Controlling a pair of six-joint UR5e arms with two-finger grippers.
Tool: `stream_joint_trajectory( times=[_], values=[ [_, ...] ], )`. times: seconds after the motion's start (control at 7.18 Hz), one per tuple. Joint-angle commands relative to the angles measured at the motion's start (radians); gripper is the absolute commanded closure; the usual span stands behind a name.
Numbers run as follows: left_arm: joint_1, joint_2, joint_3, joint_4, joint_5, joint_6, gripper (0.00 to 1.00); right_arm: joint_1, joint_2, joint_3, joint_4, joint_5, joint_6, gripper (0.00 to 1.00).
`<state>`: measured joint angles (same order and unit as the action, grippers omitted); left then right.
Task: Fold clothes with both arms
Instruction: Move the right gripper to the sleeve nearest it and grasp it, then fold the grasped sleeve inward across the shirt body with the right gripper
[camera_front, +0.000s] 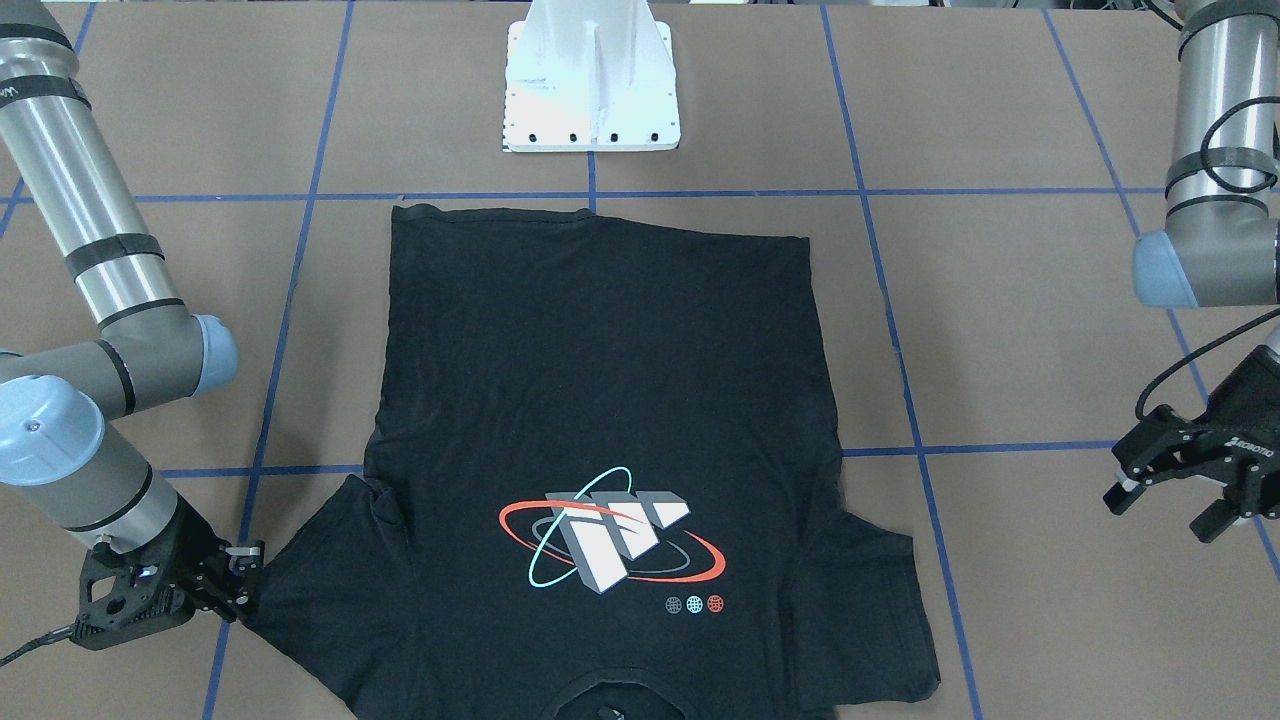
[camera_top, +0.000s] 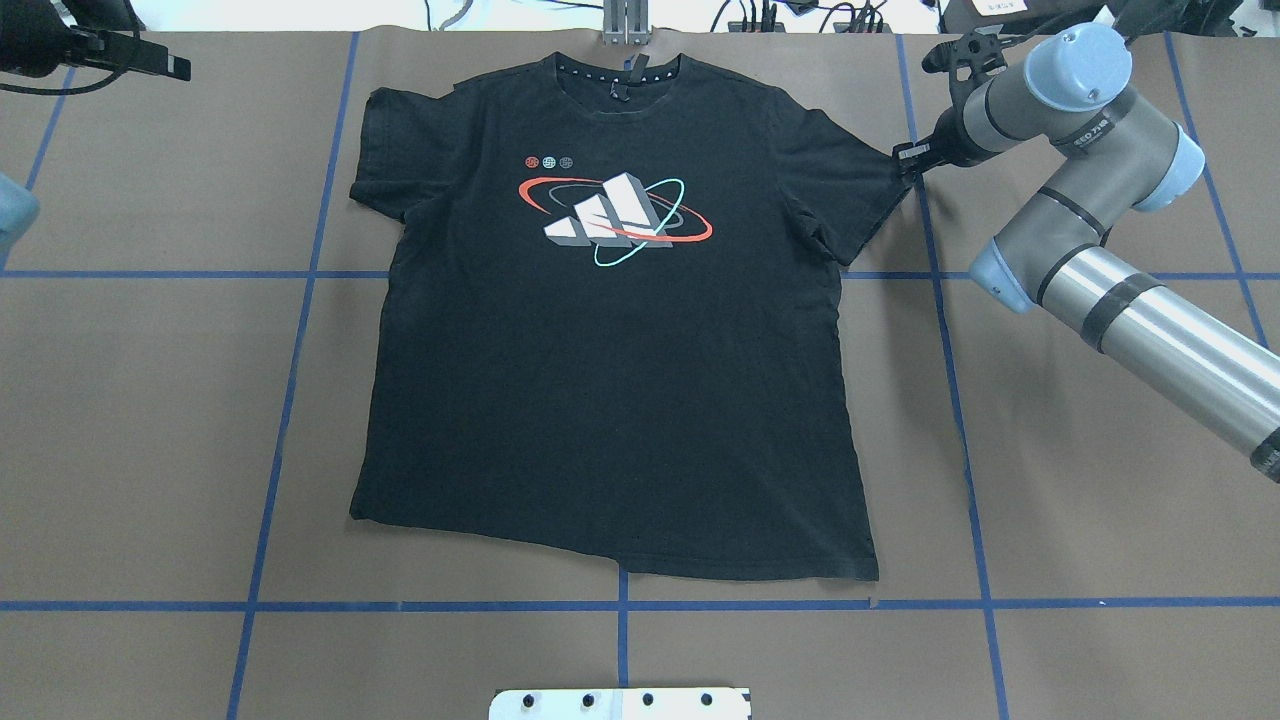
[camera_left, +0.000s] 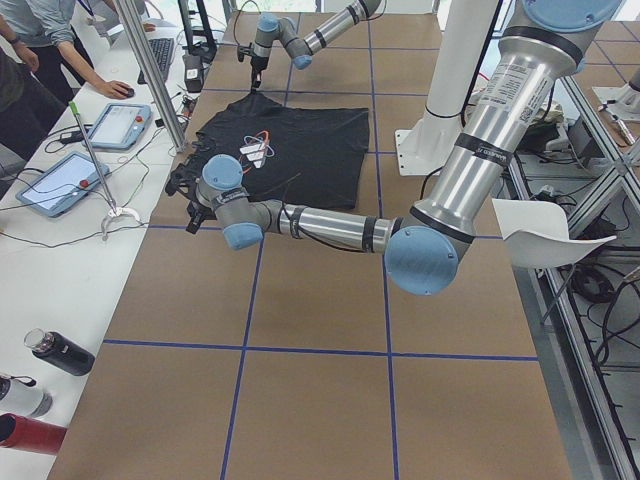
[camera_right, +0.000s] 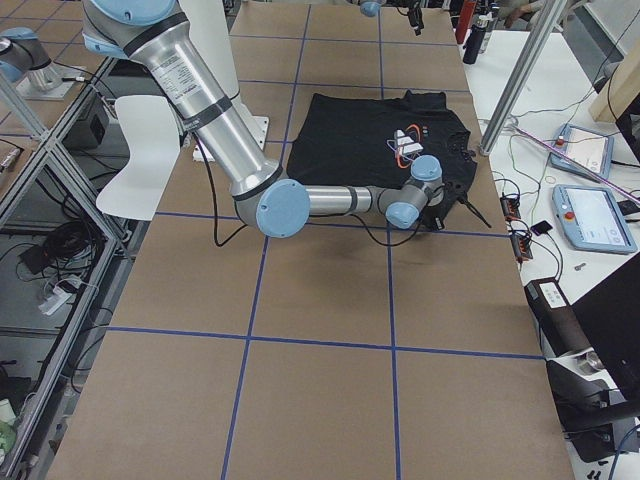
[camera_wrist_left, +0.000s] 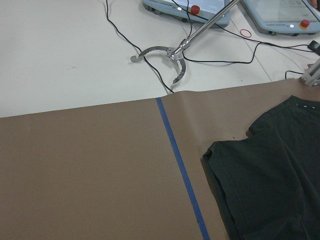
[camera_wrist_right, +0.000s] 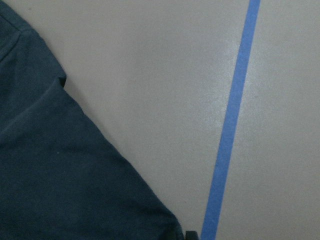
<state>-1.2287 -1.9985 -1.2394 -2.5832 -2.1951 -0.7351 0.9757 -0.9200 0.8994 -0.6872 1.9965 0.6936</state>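
Lying flat and logo-up on the brown paper-covered table (camera_top: 150, 420), the black short-sleeved cotton T-shirt (camera_top: 620, 400) has its hem nearest the white metal pedestal base (camera_front: 590, 90). The hem runs aslant, and its corner on the robot's right reaches closer to the base. Blue tape lines (camera_top: 290, 400) cross the paper in a grid around the cloth. Farther out sits the red, cyan and white-grey orbit-ringed block logo (camera_top: 615, 215), with both sleeves spread to either side. The round collar (camera_top: 615, 70) lies at the table's far edge.

The black two-finger right gripper (camera_front: 238, 578) is down at the table, right at the outer tip of the sleeve on its side (camera_top: 850, 170). Its fingertips meet the cloth's edge, but whether they pinch it cannot be told. The black two-finger left gripper (camera_front: 1165, 510) hangs above bare paper, well apart from the other sleeve, with its jaws spread wide and nothing between them.
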Motion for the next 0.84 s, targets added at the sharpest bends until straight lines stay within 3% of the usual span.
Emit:
stream_joint_trajectory(
  times=[0.0, 0.7],
  values=[
    [0.000, 0.000, 0.000, 0.002, 0.000, -0.001, 0.00, 0.000, 0.007, 0.006, 0.000, 0.005, 0.001, 1.00],
    [0.000, 0.000, 0.000, 0.002, 0.000, -0.001, 0.00, 0.001, 0.051, 0.122, -0.002, 0.093, 0.140, 1.00]
  ],
)
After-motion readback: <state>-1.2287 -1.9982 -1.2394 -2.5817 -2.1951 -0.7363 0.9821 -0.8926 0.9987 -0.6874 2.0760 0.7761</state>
